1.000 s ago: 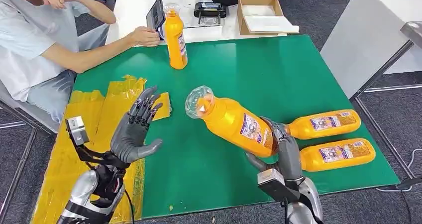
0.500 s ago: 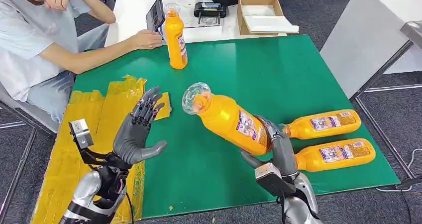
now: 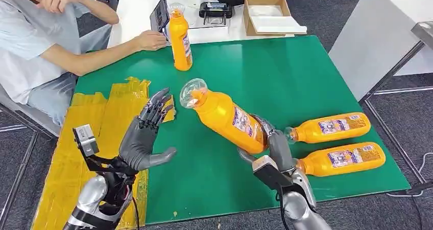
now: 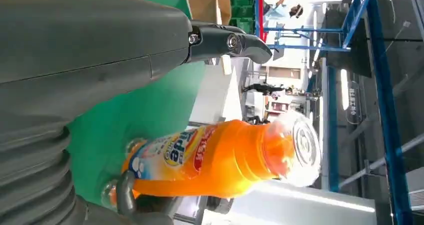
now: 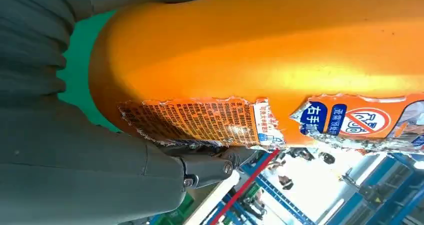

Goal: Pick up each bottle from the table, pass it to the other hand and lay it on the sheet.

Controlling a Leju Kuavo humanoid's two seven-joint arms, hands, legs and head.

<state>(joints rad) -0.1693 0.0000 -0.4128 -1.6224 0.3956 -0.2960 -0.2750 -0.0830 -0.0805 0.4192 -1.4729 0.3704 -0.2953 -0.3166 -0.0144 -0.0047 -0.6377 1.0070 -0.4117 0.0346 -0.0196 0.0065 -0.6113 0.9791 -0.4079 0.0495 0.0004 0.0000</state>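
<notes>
- Over the green worktop [image 3: 286,71], the right robot hand [image 3: 273,148] is wrapped round the base end of an orange bottle [image 3: 224,116], holding it up off the surface and tilted, clear cap pointing toward the left side.
- The right wrist view is a close-up of that bottle's body and its torn label, with the thumb pressed against it.
- The left robot hand [image 3: 145,135] is spread wide, palm turned toward the bottle, fingers up, thumb sticking out. Nothing in it, and there's a gap between it and the cap.
- From the left wrist view you can see the held bottle side-on, cap end free, beyond the thumb.
- Just beside the right robot hand, two more bottles lie flat near the right edge of the worktop: the nearer lying bottle [image 3: 343,158] and the farther lying bottle [image 3: 329,127], roughly parallel, caps pointing in toward the middle.
- The crinkly yellow sheet [image 3: 97,122] covers the left side of the worktop, under and behind the left robot hand.
- A fourth one, the upright bottle [image 3: 180,38], stands at the far edge.
- A person [image 3: 41,41] sits at the far left corner with one hand beside a standing screen.
</notes>
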